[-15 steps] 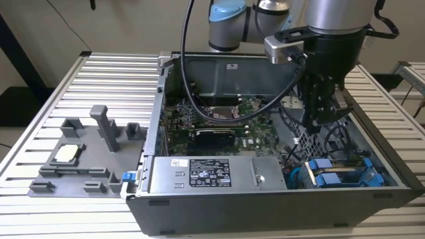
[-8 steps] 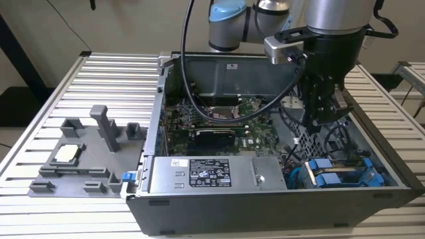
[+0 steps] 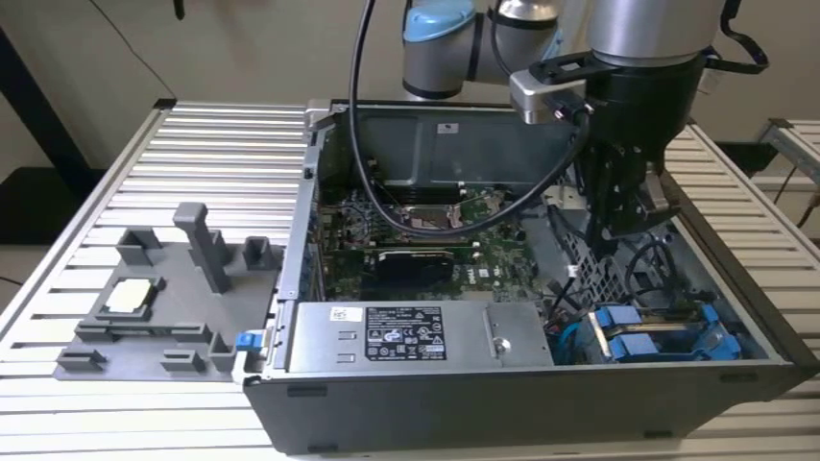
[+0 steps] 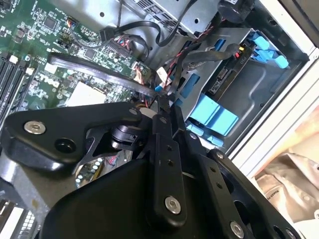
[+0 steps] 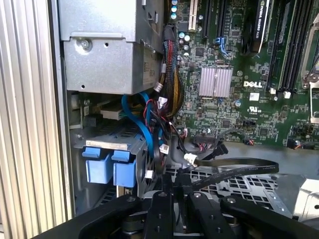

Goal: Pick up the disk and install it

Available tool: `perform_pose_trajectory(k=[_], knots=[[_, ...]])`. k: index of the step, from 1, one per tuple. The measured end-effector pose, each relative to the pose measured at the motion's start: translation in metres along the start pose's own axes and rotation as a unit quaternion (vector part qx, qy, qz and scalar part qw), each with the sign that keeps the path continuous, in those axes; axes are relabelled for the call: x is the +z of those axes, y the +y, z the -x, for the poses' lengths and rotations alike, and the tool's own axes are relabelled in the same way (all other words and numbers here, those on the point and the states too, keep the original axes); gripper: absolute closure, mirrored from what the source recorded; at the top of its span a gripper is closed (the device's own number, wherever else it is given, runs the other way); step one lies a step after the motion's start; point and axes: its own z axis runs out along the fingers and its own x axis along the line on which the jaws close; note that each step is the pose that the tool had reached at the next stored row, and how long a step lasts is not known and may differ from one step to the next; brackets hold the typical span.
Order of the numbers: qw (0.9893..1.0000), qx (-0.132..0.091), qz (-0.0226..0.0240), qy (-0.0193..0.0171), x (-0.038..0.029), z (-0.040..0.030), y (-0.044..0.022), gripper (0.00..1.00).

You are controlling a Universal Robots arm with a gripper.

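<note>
Two blue-framed drives point(image 3: 654, 336) sit side by side in the drive bay at the front corner of the open computer case point(image 3: 513, 394), on the exterior view's right. Their blue tabs point(image 5: 109, 167) show in the first wrist view, and their blue carriers point(image 4: 214, 117) in the second wrist view. I cannot tell which of the two is the disk. My black gripper point(image 3: 624, 230) hangs inside the case above the perforated cage, behind the bay and apart from the drives. Its fingers point(image 5: 162, 204) are closed on a flat black cable, and they end in a narrow tip point(image 4: 160, 102).
A long grey metal box with a sticker point(image 3: 410, 336) lies along the case front. The green motherboard point(image 3: 423, 240) fills the middle. A wire bundle point(image 5: 169, 89) runs close to the fingers. A grey fixture point(image 3: 167, 298) stands on the slatted table point(image 3: 230, 144).
</note>
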Motion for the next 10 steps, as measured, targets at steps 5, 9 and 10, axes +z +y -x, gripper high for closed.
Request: perform_pose_trajectory(k=[5, 9, 10], knots=[[1.0, -0.001, 0.0002, 0.0047, 0.0, 0.0, 0.0, 0.84], [1.0, -0.001, 0.0002, 0.0048, 0.0003, -0.0003, -0.0007, 0.84], [1.0, -0.001, 0.0003, 0.0048, 0.0006, -0.0006, -0.0014, 0.84]])
